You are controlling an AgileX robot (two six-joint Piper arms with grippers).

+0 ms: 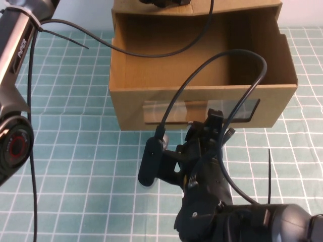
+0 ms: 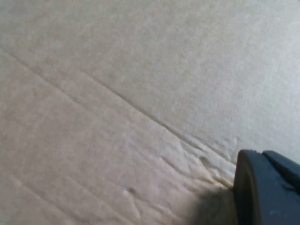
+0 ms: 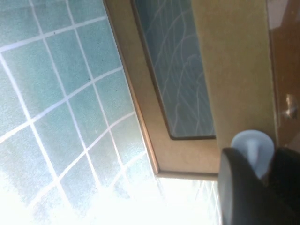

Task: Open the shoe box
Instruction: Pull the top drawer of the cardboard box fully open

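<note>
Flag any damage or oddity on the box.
The shoe box is creased and dimpled beside the left gripper, as if pressed. The right gripper sits at its windowed front; nothing else looks odd.

Matt brown cardboard for the box (image 1: 131, 108), faintly creased and fibrous. Glossy clear plastic across its window (image 1: 154, 112). Smooth, slightly shiny teal grid surface on the worktop (image 1: 75, 151). Matt black plastic on the right gripper (image 1: 214, 115).

High view bright, even, sharp; soft shade inside shoe box (image 1: 151, 60). Left wrist view dim, soft-focus, dark shadow beside left hand (image 2: 265, 190). Right wrist view blurred, white glare washing out part of counter (image 3: 56, 93)
</note>
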